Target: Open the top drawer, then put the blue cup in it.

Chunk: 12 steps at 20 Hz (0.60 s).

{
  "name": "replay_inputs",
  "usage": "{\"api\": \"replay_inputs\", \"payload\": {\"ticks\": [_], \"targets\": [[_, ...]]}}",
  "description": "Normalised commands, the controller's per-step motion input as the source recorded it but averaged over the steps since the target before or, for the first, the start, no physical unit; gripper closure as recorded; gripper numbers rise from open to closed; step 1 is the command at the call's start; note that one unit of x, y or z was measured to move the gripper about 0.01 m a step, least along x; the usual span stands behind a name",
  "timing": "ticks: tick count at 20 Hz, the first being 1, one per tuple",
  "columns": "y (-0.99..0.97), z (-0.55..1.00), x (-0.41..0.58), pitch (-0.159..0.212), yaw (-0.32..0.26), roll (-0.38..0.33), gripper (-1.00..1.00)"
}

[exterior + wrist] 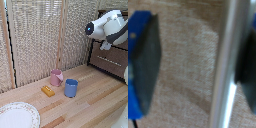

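The blue cup [71, 88] stands upright on the wooden table, near the pink mug. My gripper [105, 46] is up against the upper front of the dark brown dresser [114, 62] at the exterior view's right. In the wrist view the gripper [198, 60] is open. The top drawer's silver bar handle [228, 60] runs between the fingers, close to one dark pad [248, 55] and well apart from the other pad [148, 60]. The brown drawer front [188, 70] fills the background. The arm hides most of the top drawer in the exterior view.
A pink mug [56, 77] stands just behind the blue cup. An orange block [48, 91] lies to its left in the exterior view. A patterned white plate [17, 116] sits at the near left corner. A wicker screen [40, 35] backs the table [95, 97].
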Motion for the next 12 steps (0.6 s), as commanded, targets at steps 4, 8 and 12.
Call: {"api": "replay_inputs", "payload": {"ticks": [4,8,12], "targets": [[0.1,0.0,0.0,-0.057,0.0,0.092,1.0],[0.58,0.0,0.009,-0.076,0.0,0.254,1.0],[0.61,0.01,0.126,-0.009,0.0,0.337,1.0]]}}
